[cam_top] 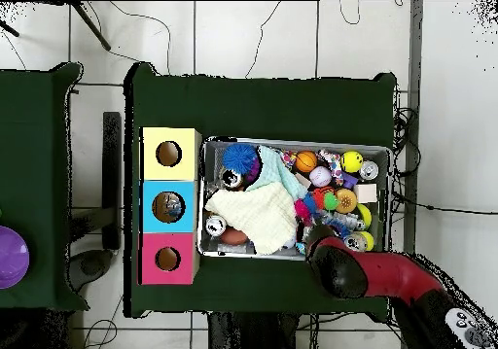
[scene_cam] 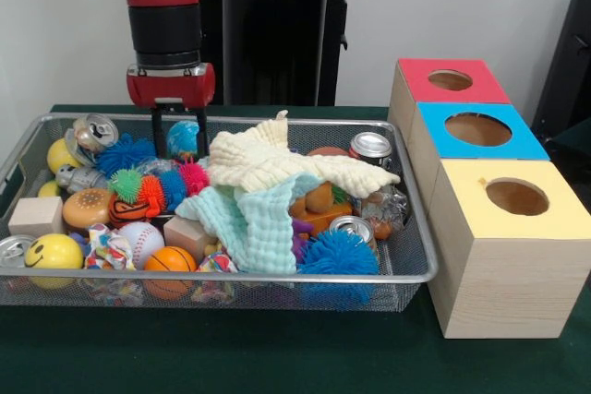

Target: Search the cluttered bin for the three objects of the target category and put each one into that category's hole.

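Observation:
My gripper [scene_cam: 180, 136] hangs over the back left of the wire bin [scene_cam: 231, 276], open, with a black finger on each side of a small blue globe ball [scene_cam: 183, 139]. I cannot tell whether the fingers touch it. The bin holds drink cans [scene_cam: 371, 147] [scene_cam: 352, 227] [scene_cam: 95, 129], a baseball [scene_cam: 140, 239], a basketball [scene_cam: 170, 260], a yellow smiley ball [scene_cam: 54, 253] and spiky balls [scene_cam: 337, 253]. A cream cloth [scene_cam: 277, 161] and a mint cloth [scene_cam: 249, 223] cover the middle. In the overhead view the arm hides the gripper at the bin's [cam_top: 292, 141] lower edge.
Three wooden boxes stand in a row beside the bin, with a red top [scene_cam: 451, 80], a blue top [scene_cam: 477, 129] and a yellow top [scene_cam: 515, 197], each with a round hole. Wooden blocks [scene_cam: 36, 216] [scene_cam: 189, 235] and a burger toy [scene_cam: 88, 207] also lie in the bin.

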